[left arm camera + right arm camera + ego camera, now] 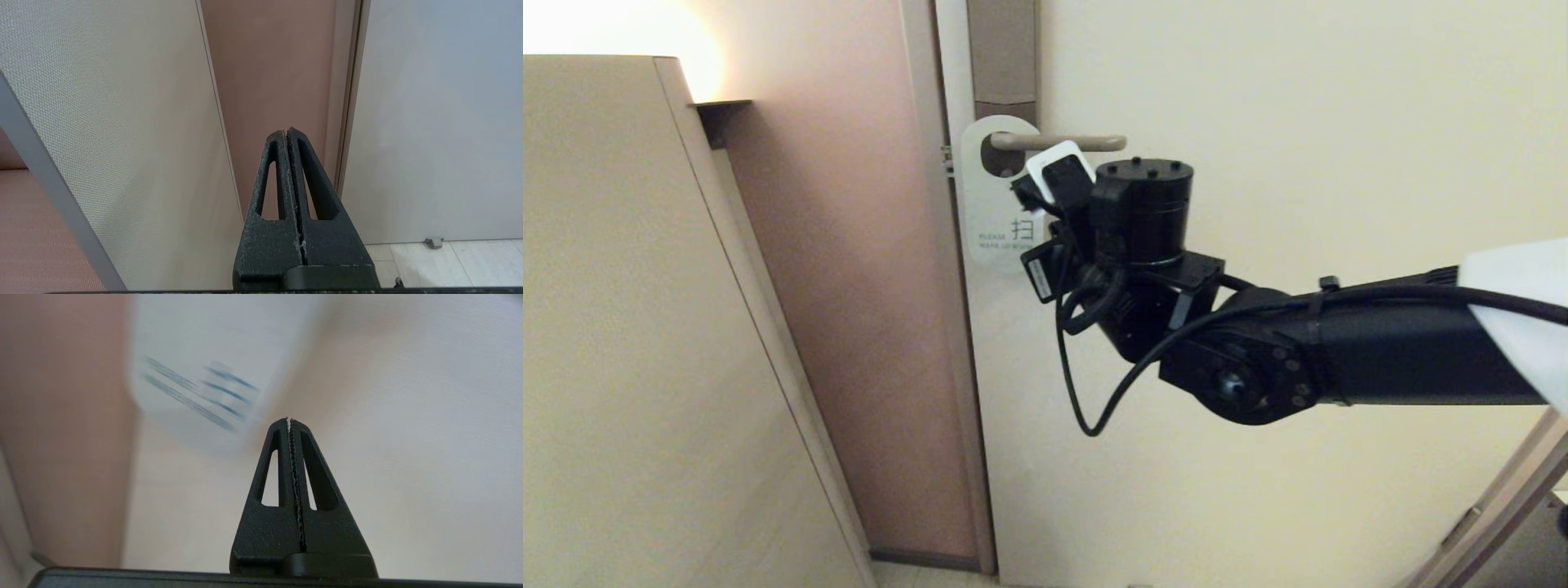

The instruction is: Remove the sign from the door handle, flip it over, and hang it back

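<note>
The sign (988,214) hangs by its oval hole on the door handle (1062,141), below the lock plate (1003,57). The side that shows is pale white with a blue Chinese character and small blue lettering. My right arm reaches in from the right, and its wrist (1141,208) stands just in front of the sign's right edge. In the right wrist view my right gripper (289,419) is shut and empty, with the sign (196,375) blurred just beyond and beside its tips. My left gripper (286,130) is shut and empty, low down, facing the gap beside the door.
A tall beige panel (621,327) stands at the left, with a pinkish-brown wall (849,327) between it and the cream door (1258,98). The left wrist view shows floor tiles (449,263) and a small doorstop (434,242).
</note>
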Robot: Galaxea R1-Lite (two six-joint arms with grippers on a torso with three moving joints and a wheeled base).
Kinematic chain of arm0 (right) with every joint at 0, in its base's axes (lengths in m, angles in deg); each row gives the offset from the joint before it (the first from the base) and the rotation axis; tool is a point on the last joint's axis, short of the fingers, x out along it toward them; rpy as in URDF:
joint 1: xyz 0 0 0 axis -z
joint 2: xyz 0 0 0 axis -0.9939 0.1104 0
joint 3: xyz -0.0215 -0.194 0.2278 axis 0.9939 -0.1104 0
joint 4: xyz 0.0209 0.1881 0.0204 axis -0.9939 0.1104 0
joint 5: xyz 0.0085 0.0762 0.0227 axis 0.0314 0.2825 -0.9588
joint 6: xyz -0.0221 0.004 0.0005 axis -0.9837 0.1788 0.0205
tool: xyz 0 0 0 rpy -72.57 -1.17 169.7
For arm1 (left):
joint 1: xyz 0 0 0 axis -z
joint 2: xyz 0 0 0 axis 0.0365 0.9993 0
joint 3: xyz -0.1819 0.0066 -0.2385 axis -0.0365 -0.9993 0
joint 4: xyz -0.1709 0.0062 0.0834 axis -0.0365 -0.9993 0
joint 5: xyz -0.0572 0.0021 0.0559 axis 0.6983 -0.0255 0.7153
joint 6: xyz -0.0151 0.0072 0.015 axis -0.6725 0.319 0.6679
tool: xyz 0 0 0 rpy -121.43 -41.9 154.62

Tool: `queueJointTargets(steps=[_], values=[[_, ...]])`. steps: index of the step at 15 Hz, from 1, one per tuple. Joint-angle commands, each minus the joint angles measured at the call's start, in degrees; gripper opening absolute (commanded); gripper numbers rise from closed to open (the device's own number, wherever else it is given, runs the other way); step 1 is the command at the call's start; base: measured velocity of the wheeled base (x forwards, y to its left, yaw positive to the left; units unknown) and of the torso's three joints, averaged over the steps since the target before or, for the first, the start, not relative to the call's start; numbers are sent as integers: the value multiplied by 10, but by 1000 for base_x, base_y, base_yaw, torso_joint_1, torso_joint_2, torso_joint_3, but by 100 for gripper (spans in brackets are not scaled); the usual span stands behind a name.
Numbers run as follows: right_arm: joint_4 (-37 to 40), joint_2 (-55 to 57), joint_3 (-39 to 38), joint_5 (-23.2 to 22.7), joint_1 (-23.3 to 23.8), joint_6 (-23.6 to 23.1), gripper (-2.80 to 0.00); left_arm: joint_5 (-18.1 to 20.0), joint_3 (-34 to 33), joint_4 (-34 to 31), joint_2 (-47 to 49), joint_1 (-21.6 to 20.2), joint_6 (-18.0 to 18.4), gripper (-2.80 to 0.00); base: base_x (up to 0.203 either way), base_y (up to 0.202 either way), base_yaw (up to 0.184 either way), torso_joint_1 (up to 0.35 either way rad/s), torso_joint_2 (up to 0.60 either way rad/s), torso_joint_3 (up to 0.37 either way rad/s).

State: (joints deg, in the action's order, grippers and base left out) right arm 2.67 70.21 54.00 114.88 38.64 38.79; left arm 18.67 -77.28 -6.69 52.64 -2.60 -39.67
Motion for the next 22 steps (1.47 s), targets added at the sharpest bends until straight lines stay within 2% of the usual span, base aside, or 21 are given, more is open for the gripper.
queueJointTargets(steps=[1,11,13,16,20,22], values=[[10,-88,-57,4,28,-1,-280,0,0,0,1,0,0,-280,0,0,0,0,0,0],[40,-325,-316,6,226,1,-280,0,0,0,1,0,0,-280,0,0,0,0,0,0],[44,-352,-339,5,263,1,-280,0,0,0,1,0,0,-280,0,0,0,0,0,0],[91,-395,-353,3,299,8,-280,0,0,0,1,0,0,-280,0,0,0,0,0,0],[158,-441,-380,3,303,122,-280,0,0,0,1,0,0,-280,0,0,0,0,0,0],[168,-475,-429,1,306,150,-280,1,0,0,1,-1,0,-280,0,0,0,0,0,0]])
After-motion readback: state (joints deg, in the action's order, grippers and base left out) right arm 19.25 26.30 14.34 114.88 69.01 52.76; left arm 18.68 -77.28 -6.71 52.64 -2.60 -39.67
